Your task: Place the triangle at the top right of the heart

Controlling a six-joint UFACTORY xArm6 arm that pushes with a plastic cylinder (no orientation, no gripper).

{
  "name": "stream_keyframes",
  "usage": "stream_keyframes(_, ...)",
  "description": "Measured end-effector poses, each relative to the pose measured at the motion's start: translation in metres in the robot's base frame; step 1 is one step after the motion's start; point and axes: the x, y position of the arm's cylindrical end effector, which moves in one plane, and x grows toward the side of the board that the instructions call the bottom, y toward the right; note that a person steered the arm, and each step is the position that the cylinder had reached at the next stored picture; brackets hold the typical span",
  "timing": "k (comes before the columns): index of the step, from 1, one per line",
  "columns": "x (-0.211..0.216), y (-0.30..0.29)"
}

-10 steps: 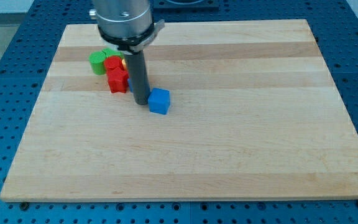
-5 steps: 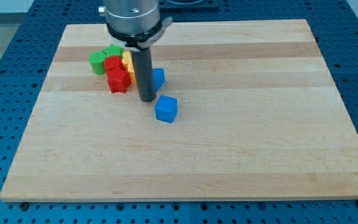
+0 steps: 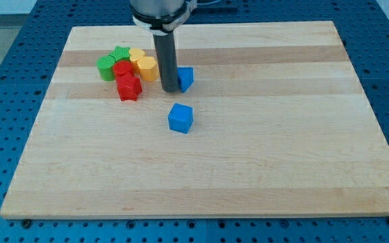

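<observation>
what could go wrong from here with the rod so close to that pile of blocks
My tip sits between the blue block on its right and the yellow blocks. A leftward slip would likely shove the tight cluster, red blocks included. The blue block, partly hidden behind the rod, might rotate off my tip and slide askew. The blue cube lies just below.

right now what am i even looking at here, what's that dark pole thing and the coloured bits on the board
You are looking at a robot arm that has no jaws. It ends in a straight dark rod, and my tip slides along the wooden board to push blocks. There is one camera view, looking down at the board at a slant. Nothing is held; blocks are only nudged. My tip sits just to the view's left of a blue block, partly hidden behind the rod. A blue cube lies alone below it. At the view's upper left is a cluster: two green blocks, two red blocks and two yellow blocks.
</observation>
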Motion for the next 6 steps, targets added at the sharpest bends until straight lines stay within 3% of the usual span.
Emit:
stream_keyframes(2,-0.013,0.017)
stream_keyframes(3,0.021,0.023)
stream_keyframes(4,0.023,0.041)
stream_keyframes(6,-0.026,0.039)
